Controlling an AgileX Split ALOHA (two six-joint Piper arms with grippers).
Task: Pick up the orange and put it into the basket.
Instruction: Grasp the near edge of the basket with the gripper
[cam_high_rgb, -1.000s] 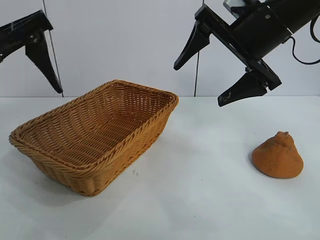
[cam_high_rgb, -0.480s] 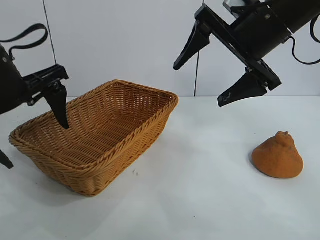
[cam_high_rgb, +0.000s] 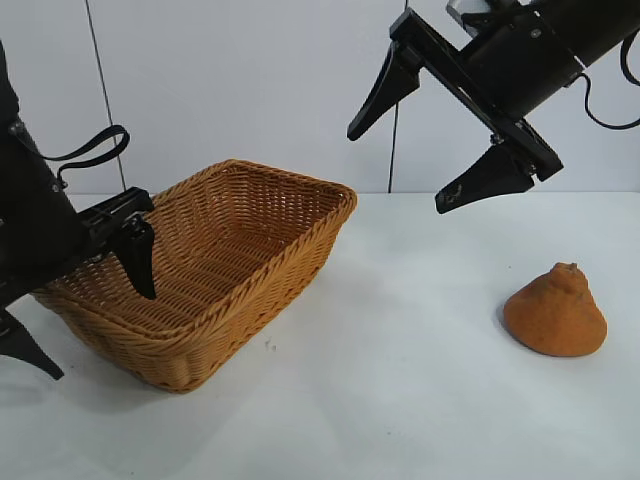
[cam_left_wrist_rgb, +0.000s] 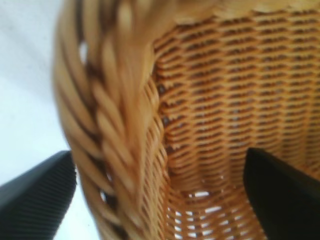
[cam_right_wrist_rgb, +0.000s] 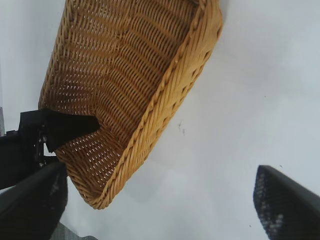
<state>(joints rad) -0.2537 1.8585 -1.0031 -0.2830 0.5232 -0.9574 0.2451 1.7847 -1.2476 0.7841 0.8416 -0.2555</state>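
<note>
The orange sits on the white table at the right, apart from both grippers. The wicker basket stands at the left centre. My left gripper is open and low at the basket's left end, one finger inside and one outside the rim. The left wrist view shows the braided rim between its fingers. My right gripper is open and empty, high above the table between basket and orange. The right wrist view shows the basket and the left gripper, not the orange.
The white table runs to a white back wall. Open table surface lies between the basket and the orange.
My left arm has come down from the upper left to the basket's left end, and its fingers now straddle the rim. The right arm and the orange have not moved.
</note>
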